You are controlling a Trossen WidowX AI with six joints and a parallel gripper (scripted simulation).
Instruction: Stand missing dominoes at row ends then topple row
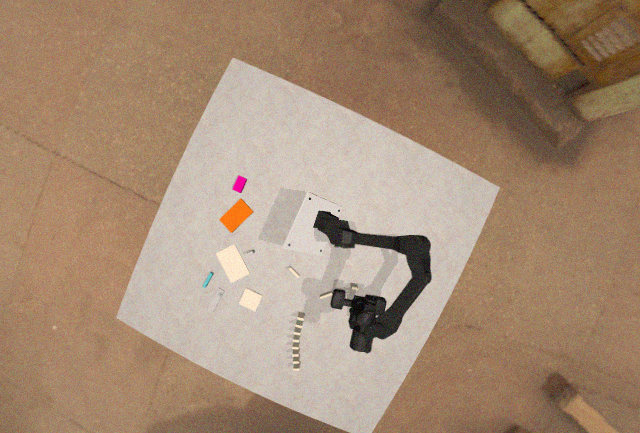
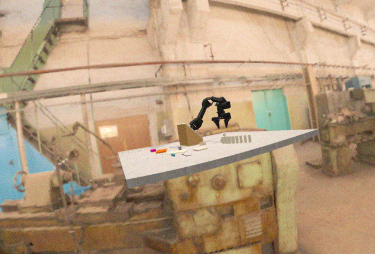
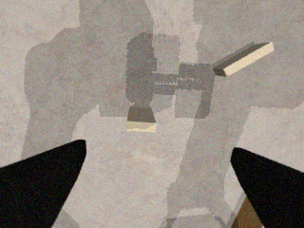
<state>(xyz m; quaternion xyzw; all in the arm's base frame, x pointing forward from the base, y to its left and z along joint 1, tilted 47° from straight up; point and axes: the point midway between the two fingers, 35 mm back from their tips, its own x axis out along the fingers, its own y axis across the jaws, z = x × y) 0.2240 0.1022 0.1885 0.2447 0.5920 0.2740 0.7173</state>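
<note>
Several cream dominoes stand in a slightly curved row (image 1: 295, 351) (image 2: 237, 139). One separate domino (image 1: 354, 286) (image 3: 141, 126) stands upright off to the side of the row, close to my gripper. Another domino (image 1: 325, 295) (image 3: 247, 60) lies on its long narrow side between it and the row. A further domino (image 1: 293, 271) lies between the row and the arm's base. My gripper (image 2: 221, 125) (image 3: 160, 150) is open and empty, pointing down high above the table. The upright domino shows ahead of the gap between its fingers in the wrist view. In the top view the fingertips are hidden.
A wedge block (image 1: 301, 226) (image 2: 187, 136) carries the arm's base. Away from the row lie an orange block (image 1: 236, 215) (image 2: 161, 151), a magenta block (image 1: 239, 183), two cream plates (image 1: 232, 263) (image 1: 250, 299), a teal piece (image 1: 207, 279) and small grey parts.
</note>
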